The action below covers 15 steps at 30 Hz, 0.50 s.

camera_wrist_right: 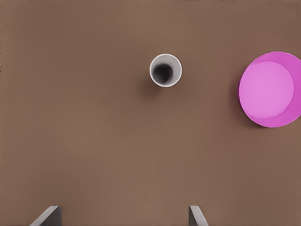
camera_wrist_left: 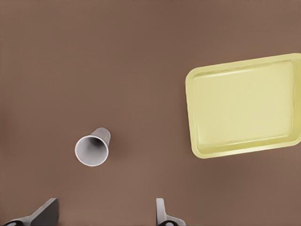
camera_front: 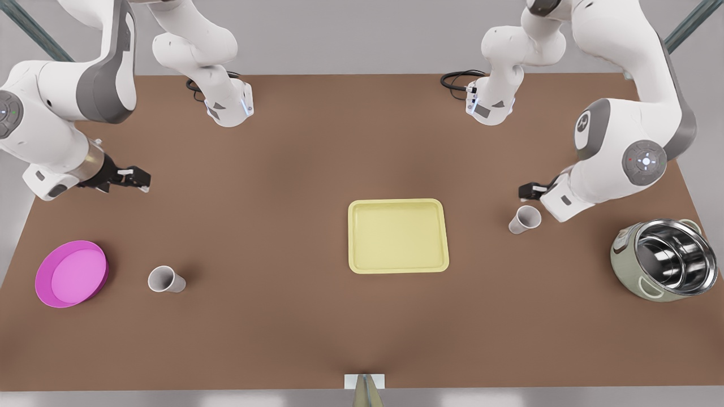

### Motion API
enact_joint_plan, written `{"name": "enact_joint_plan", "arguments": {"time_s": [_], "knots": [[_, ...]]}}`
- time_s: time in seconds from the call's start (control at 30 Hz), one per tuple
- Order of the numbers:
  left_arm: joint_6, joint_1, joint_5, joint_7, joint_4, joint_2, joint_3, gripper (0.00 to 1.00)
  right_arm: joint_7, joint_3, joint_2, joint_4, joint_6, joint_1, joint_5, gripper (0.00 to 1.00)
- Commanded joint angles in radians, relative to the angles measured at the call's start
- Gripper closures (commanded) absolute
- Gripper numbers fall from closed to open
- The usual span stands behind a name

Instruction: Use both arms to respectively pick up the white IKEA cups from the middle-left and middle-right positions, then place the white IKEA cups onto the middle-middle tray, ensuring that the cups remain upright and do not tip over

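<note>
Over open table [camera_front: 271, 237] — left pincer [camera_front: 527, 192] wide nr one cup [camera_front: 524, 219]; right pincer [camera_front: 138, 180] wide, well off other cup [camera_front: 166, 279].

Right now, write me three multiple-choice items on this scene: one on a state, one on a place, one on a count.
1. The yellow tray holds: A) nothing; B) one cup; C) both cups.
2. The pink plate lies: A) on the tray; B) at the front view's left, beside a cup; C) between the arms' bases.
3. White cups in the scene: A) one; B) two; C) three.

Answers:
1 A: both cups stand on the table, apart from the tray.
2 B: it sits by the cup nearest the open right claw.
3 B: the other cup stands beside the open left claw.
</note>
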Motion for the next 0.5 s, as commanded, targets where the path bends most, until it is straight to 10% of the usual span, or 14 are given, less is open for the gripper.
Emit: {"name": "enact_joint_plan", "arguments": {"time_s": [0.0,0.47], "knots": [[0.02,-0.002,0.015,0.003,-0.001,-0.006,-0.001,0.0,-0.063,-0.001,0.001,-0.001,0.051,0.005,0.0,0.0],[0.653,0.043,0.007,0.263,-0.499,0.108,0.199,0.0,-0.12,-0.007,0.549,0.303,0.255,-0.094,0.058,0.0]]}}
